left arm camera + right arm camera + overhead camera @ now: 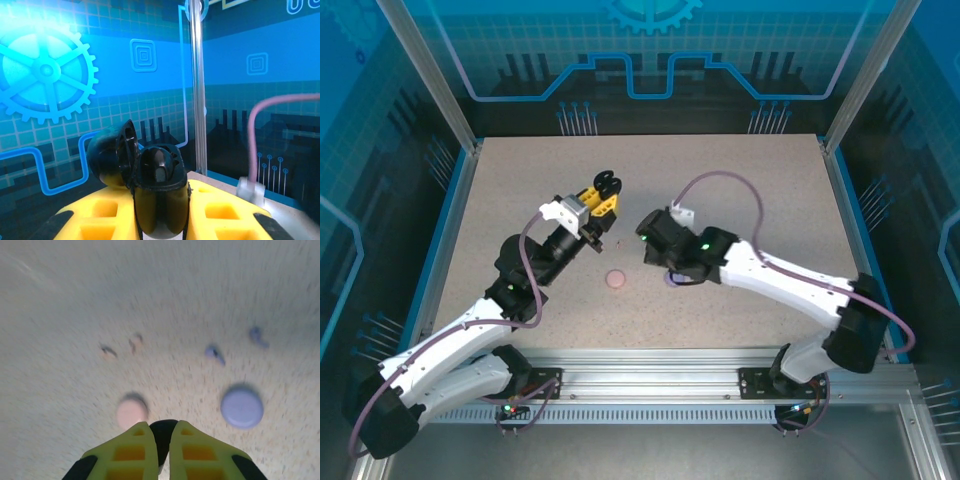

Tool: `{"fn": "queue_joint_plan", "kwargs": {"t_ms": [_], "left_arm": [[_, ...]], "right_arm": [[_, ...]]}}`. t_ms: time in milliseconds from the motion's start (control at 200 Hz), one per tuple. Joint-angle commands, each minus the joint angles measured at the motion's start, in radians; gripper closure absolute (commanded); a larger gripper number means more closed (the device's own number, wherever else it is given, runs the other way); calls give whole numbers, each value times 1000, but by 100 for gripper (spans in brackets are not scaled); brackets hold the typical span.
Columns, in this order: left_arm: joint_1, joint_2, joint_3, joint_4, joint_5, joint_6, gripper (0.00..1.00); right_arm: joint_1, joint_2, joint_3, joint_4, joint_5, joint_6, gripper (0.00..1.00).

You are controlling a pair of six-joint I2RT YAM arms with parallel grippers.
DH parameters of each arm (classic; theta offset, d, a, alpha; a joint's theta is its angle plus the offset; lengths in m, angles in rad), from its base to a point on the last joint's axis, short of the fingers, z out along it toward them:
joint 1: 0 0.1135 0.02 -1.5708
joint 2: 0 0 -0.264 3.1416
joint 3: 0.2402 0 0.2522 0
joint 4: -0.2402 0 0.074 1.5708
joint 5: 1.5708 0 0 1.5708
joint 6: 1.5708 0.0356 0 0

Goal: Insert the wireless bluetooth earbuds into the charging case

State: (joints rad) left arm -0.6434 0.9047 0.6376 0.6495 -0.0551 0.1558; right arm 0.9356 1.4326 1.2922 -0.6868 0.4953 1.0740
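My left gripper point(161, 220) is shut on an open black charging case point(161, 192) and holds it up off the table, its lid point(111, 156) swung to the left. A black earbud point(161, 169) sits in one of its slots. In the top view the case point(608, 184) is above the table's middle. My right gripper point(161, 426) is shut on a small black earbud point(163, 439) above the table. Two pale pink earbuds point(107, 352) point(135, 342) and two lavender earbuds point(215, 353) point(257, 336) lie loose on the table beyond it.
A closed round pink case point(131, 411) point(617, 279) and a closed round lavender case point(242, 406) rest on the speckled table point(740, 190). The right arm point(760, 268) partly covers the lavender case from above. Blue walls and metal posts point(197, 90) ring the table.
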Motion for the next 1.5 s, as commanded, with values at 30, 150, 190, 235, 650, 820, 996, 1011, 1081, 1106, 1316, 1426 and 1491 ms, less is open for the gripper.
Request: {"fn": "queue_joint_plan", "kwargs": {"t_ms": [30, 150, 190, 235, 650, 820, 996, 1011, 1081, 1106, 1316, 1426, 1491], "left_arm": [[8, -11, 39, 8, 47, -16, 100], [7, 4, 48, 3, 63, -13, 100], [7, 9, 51, 2, 70, -13, 100], [7, 14, 53, 1, 76, -14, 100], [8, 25, 75, -23, 97, -21, 100], [7, 23, 76, -27, 100, -22, 100], [8, 24, 79, -30, 100, -22, 100], [7, 24, 78, -30, 101, -24, 100], [7, 23, 79, -31, 101, -23, 100], [7, 24, 78, -31, 100, -21, 100], [7, 23, 79, -34, 100, -20, 100], [7, 23, 81, -32, 100, -19, 100], [7, 25, 82, -33, 100, -20, 100]], "right_arm": [[-89, -114, 93, 45, 35, -231, 92], [-159, -149, 177, 103, -60, -367, 91], [-174, -150, 210, 120, -94, -409, 92], [-184, -148, 241, 144, -134, -456, 91], [-168, -77, 410, 282, -440, -684, 92], [-125, -33, 467, 251, -456, -741, 93], [-97, -21, 476, 247, -450, -762, 93], [-96, -21, 476, 245, -450, -764, 93], [-92, -23, 473, 241, -446, -767, 93], [-90, -23, 471, 240, -445, -769, 93], [-83, -28, 467, 223, -445, -786, 95], [-81, -24, 463, 211, -456, -790, 94], [-81, -22, 460, 207, -463, -792, 94]]}}
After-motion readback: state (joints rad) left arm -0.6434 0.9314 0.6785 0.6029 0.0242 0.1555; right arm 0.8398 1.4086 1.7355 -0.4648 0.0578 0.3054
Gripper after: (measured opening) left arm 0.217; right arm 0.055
